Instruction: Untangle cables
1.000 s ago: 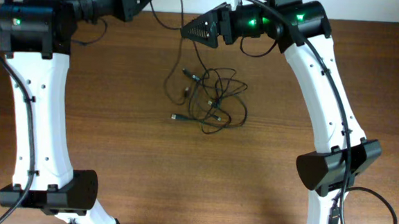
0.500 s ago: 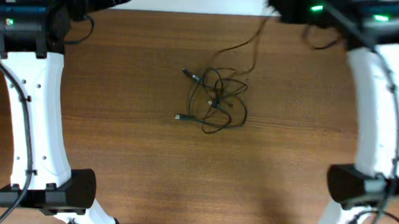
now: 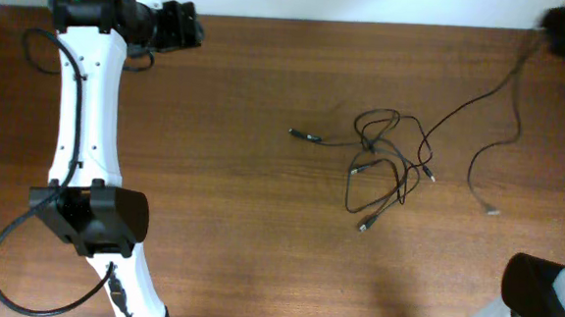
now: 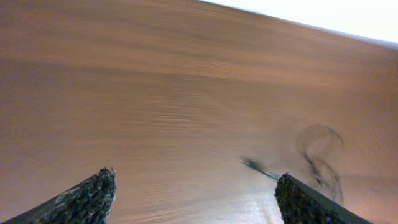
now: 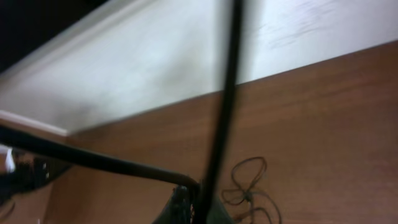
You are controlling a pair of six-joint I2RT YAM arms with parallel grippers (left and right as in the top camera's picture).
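The cables (image 3: 384, 163) lie as a loose black tangle right of the table's middle, with small plugs sticking out at its edges. One strand (image 3: 471, 99) rises from the tangle to my right gripper (image 3: 564, 30), a dark blur at the top right corner. A second strand (image 3: 474, 170) drops from there to a free plug end. In the right wrist view the right gripper (image 5: 194, 210) is shut on this cable (image 5: 226, 93), and the tangle (image 5: 249, 186) shows below. My left gripper (image 3: 194, 29) hovers at the far left, well away. Its fingers (image 4: 87, 198) are wide apart, holding nothing.
The brown wooden table (image 3: 258, 236) ends at a white wall along the back edge (image 3: 301, 18). Both white arm bases stand at the front edge, the left arm (image 3: 84, 117) stretching along the left side.
The left gripper has opened and drawn back to the far left. The right gripper has shut on a cable and swung right, dragging the tangle right and pulling a strand out.
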